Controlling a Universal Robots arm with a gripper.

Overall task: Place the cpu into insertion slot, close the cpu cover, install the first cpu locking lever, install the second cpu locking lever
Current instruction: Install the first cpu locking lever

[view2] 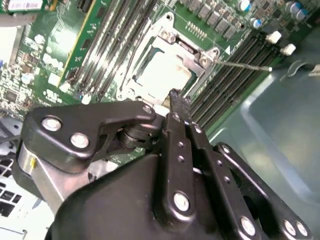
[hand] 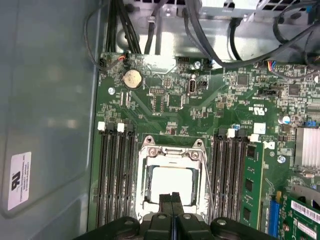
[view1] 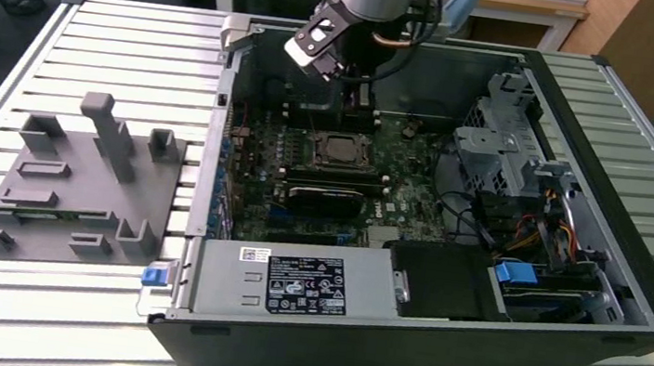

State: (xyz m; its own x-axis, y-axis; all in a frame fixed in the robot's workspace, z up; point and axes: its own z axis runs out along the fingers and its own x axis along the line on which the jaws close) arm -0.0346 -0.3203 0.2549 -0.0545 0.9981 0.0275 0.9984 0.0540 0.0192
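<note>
The cpu (hand: 171, 184), a pale silvery square, lies in the insertion slot (view1: 337, 152) on the green board. The cpu cover (hand: 170, 151), a silvery frame with a window, lies flat over it, and the chip shows through the window (view2: 162, 72). A thin wire locking lever (view2: 245, 65) sticks out from one corner of the socket over the memory slots. A second lever runs along the socket's side (hand: 207, 190). My gripper (hand: 172, 199) is shut with nothing between its black fingers. Its tip (view2: 176, 97) hovers at the cover's edge. Contact is not clear.
Long black memory slots (hand: 116, 175) flank the socket on both sides. A black heatsink block (view1: 325, 197), the power supply (view1: 290, 281) and the drive cage with cables (view1: 510, 168) fill the open case. A grey fixture (view1: 77, 180) stands on the slatted table at the exterior view's left.
</note>
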